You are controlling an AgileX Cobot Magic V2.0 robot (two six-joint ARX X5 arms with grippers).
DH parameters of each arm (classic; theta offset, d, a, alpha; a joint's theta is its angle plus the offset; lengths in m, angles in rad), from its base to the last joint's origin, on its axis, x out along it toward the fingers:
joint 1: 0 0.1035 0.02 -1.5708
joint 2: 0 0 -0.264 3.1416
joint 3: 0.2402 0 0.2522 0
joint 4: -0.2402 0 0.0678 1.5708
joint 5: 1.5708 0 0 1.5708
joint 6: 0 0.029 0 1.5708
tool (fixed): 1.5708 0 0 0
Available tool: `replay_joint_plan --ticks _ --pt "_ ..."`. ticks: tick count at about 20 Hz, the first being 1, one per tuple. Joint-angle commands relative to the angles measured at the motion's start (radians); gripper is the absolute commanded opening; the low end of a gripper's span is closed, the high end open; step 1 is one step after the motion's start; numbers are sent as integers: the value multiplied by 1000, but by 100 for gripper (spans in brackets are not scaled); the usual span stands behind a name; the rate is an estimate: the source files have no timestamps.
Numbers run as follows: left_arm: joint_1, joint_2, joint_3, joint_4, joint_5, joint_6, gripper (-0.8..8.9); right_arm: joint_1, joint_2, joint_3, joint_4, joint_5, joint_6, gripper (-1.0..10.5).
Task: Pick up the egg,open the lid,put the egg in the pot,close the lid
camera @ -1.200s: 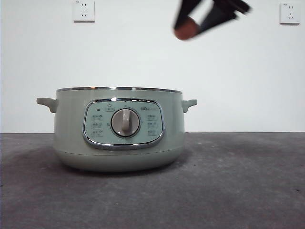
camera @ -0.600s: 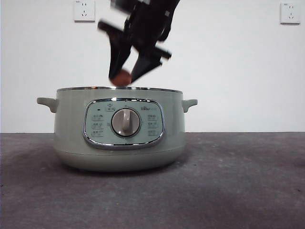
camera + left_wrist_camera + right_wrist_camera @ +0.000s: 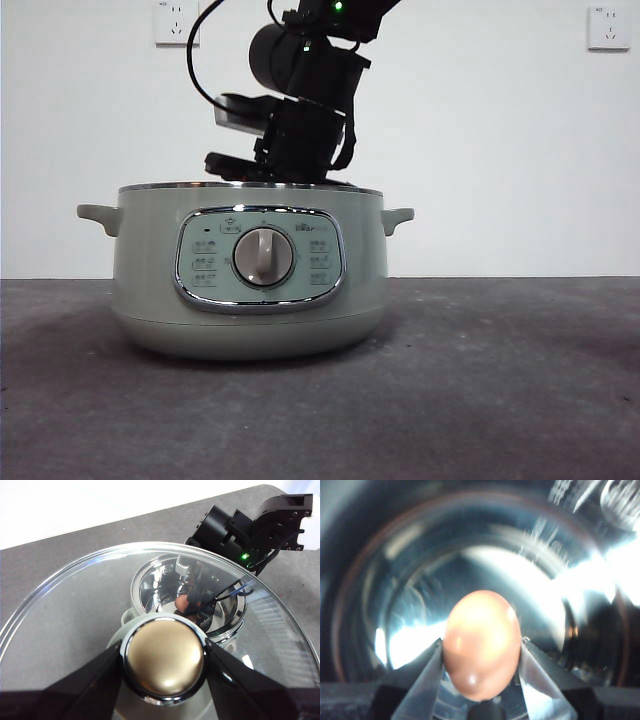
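The egg [image 3: 481, 645] is clamped between the two jaws of the right hand [image 3: 481, 667], its long axis running out along the jaws and its narrower end pointing away from the wrist toward the shiny inner bowl. The jaws press its two flanks; the far half of the shell stands clear of them. In the front view this hand [image 3: 262, 172] is sunk behind the rim of the pot [image 3: 250, 275], near the middle of the opening, its fingertips hidden below the edge. The left hand [image 3: 163, 655] is clenched on the knob [image 3: 164, 661] of the glass lid [image 3: 65, 615], which it holds lifted well above the open pot [image 3: 227, 630]. Grey worktop [image 3: 500, 380] lies open on both sides.
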Motion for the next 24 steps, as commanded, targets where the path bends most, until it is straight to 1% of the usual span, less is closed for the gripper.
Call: replay_joint_plan --ticks 1,3,5,7,8,11,13,14,16,19,21,24 --pt "2 -11 7 45 11 9 -8 5 31 4 -17 9 -15 -11" --pt "2 -11 7 45 11 9 -8 5 34 4 -19 9 -14 -11" --pt "2 -11 7 45 11 9 -8 5 34 4 -17 7 -12 31" --pt "2 -11 7 45 11 10 -8 10 33 6 -13 7 -10 340" --pt "2 -11 7 45 11 10 -8 10 28 10 -11 7 -6 428" --pt "2 -10 7 45 11 10 -8 16 26 108 -72 7 -6 442" --pt "2 -10 7 45 11 10 -8 16 21 235 -152 8 2 442" --pt "2 -10 7 45 11 13 -8 14 13 306 -207 22 8 441" --pt "2 -9 7 47 11 13 -8 0 -39 394 -275 35 9 438" --pt "1 6 7 65 17 13 -8 -32 -177 417 -325 35 16 437" --pt "-1 28 7 95 88 12 -8 -45 -257 416 -378 31 18 437" --pt "-2 78 7 129 110 13 -8 -45 -329 415 -462 20 12 436"
